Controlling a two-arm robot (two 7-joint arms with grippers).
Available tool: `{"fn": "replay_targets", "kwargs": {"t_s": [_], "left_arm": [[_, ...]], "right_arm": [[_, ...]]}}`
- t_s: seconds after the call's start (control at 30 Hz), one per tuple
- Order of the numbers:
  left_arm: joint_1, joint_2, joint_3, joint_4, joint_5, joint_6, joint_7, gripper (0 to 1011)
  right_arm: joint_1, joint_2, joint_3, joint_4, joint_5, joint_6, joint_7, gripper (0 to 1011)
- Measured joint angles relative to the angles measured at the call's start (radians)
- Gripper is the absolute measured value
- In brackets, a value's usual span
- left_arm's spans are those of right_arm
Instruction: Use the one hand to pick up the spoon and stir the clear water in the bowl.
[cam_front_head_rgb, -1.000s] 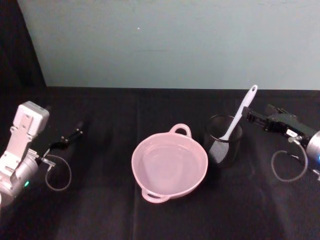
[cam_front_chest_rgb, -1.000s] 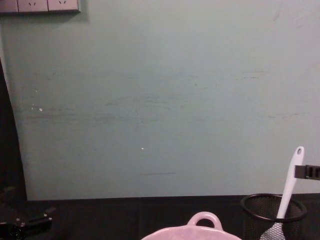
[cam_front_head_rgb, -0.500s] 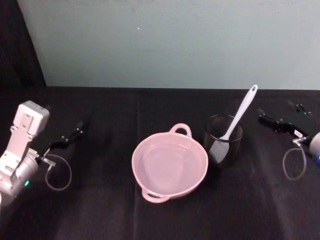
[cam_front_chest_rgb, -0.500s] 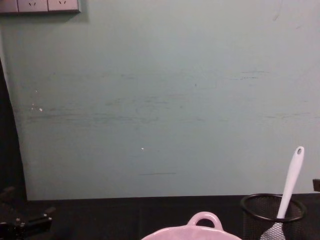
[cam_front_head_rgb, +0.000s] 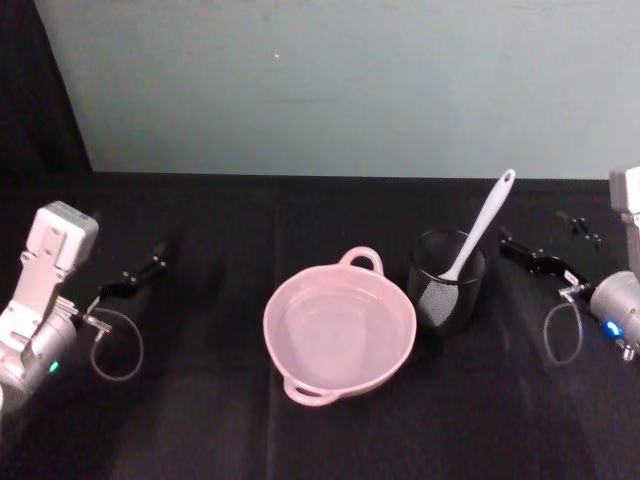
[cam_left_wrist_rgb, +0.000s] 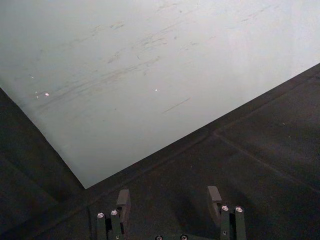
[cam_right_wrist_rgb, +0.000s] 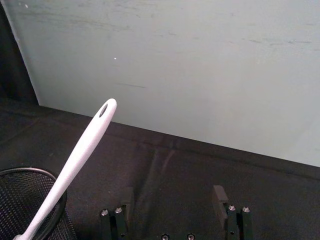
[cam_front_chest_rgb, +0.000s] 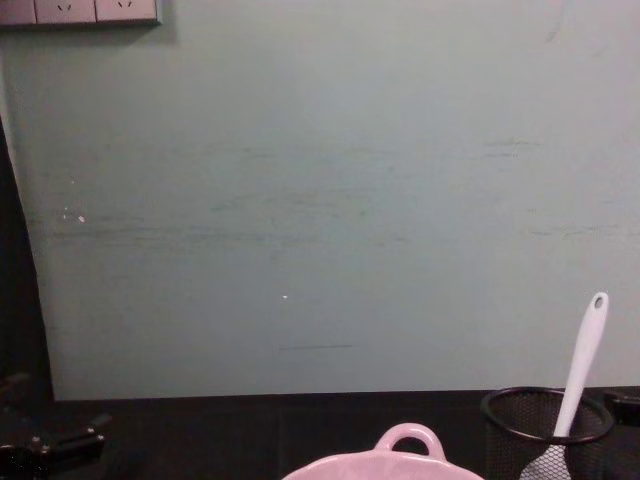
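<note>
The pale pink bowl (cam_front_head_rgb: 339, 336) sits in the middle of the black table (cam_front_head_rgb: 200, 420), with clear water inside it; it has 1 small loop handle at the far rim and 1 more at the near rim; in the chest view the far loop of the bowl (cam_front_chest_rgb: 408, 444) peeks up at the bottom edge.

Just to the right of the bowl stands a black wire-mesh cup (cam_front_head_rgb: 446, 280); the white spoon (cam_front_head_rgb: 478, 228) stands inside this cup, with its flat head down in the mesh and its handle leaning up and to the right; the oval hole is at the top end of the handle; in the right wrist view the spoon (cam_right_wrist_rgb: 75, 160) pokes up out of the cup (cam_right_wrist_rgb: 30, 200); nothing is touching it.

The right gripper (cam_front_head_rgb: 528, 257) is low over the table, to the right of the cup and apart from the spoon; in its wrist view its 2 black fingers (cam_right_wrist_rgb: 220, 197) are spread wide with nothing between them.

The left gripper (cam_front_head_rgb: 135, 277) waits far out on the left side of the table, well away from the bowl; its fingers (cam_left_wrist_rgb: 122, 201) are spread apart too, holding nothing.

A pale green wall (cam_front_head_rgb: 340, 80) stands behind the table.
</note>
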Motion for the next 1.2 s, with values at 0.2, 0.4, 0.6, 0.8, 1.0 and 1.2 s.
{"fn": "replay_targets", "kwargs": {"t_s": [0.2,0.4,0.6,0.8,1.0,1.2], "left_arm": [[0.000,0.000,0.000,0.000,0.000,0.000,0.000,1005],[0.000,0.000,0.000,0.000,0.000,0.000,0.000,1005],[0.000,0.000,0.000,0.000,0.000,0.000,0.000,1005],[0.000,0.000,0.000,0.000,0.000,0.000,0.000,1005],[0.000,0.000,0.000,0.000,0.000,0.000,0.000,1005],[0.000,0.000,0.000,0.000,0.000,0.000,0.000,1005]], "right_arm": [[-0.006,-0.010,0.011,0.006,0.001,-0.009,0.007,1002],[-0.006,-0.007,0.011,0.003,0.003,-0.008,0.008,1002],[-0.006,-0.006,0.010,0.001,0.005,-0.006,0.009,1002],[-0.006,-0.005,0.010,-0.001,0.007,-0.004,0.009,1002],[-0.006,-0.004,0.009,-0.001,0.007,-0.004,0.009,1002],[-0.006,-0.004,0.009,-0.002,0.008,-0.003,0.009,1002]]}}
